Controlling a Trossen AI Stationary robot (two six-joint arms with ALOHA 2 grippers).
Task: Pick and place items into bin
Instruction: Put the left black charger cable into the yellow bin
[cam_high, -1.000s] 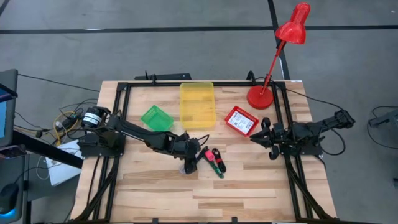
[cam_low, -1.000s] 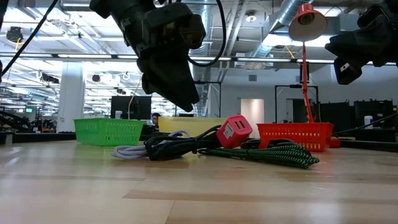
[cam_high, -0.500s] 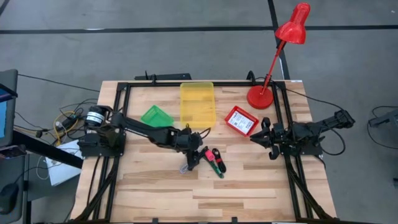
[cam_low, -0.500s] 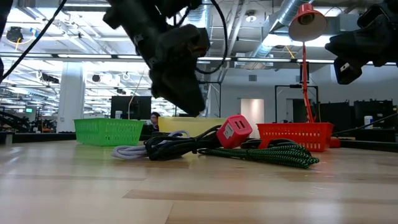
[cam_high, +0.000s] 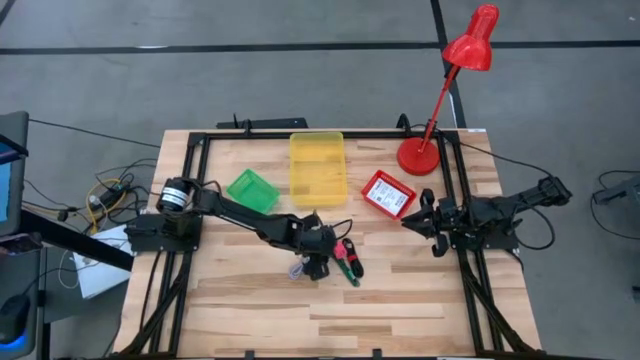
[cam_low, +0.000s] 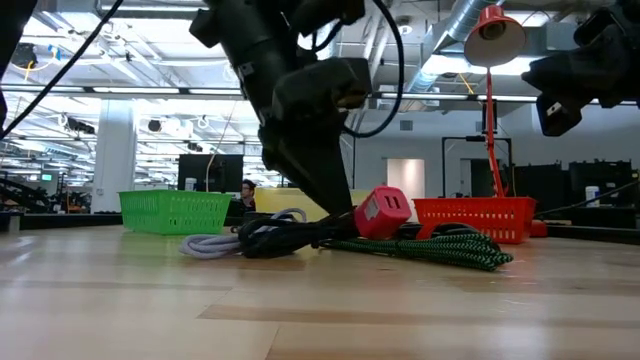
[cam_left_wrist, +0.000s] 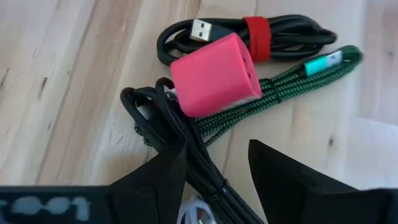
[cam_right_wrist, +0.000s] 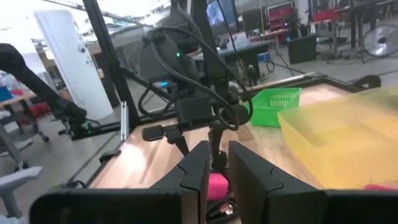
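**Left arm drops onto the cable pile**

Wooden tabletop (cam_high: 250, 310) inside a black frame carries three bins along its far side: yellow bin (cam_high: 317, 167), green bin (cam_high: 252, 189) and red bin (cam_high: 388, 194), with a red desk lamp (cam_high: 440, 95) at the far right corner. Near the middle lies the heap of items: a black cable (cam_left_wrist: 186, 140), a green braided cable (cam_left_wrist: 273, 87), a black cable with a red strap (cam_left_wrist: 256, 29) and a pink charger block (cam_left_wrist: 214, 74).

The left gripper (cam_left_wrist: 217, 168) is by far the nearer arm. Its fingers stand apart, straddling the black cable, whose strands run lengthwise between them; nothing is clamped yet. The pink block sits just beyond the fingertips. The right gripper (cam_high: 420, 218) waits beside the red bin, fingers nearly together and holding nothing.

Compared with a second ago, the left gripper has swung toward the pile and come down, from hovering above its left end to sitting right over the black cable.
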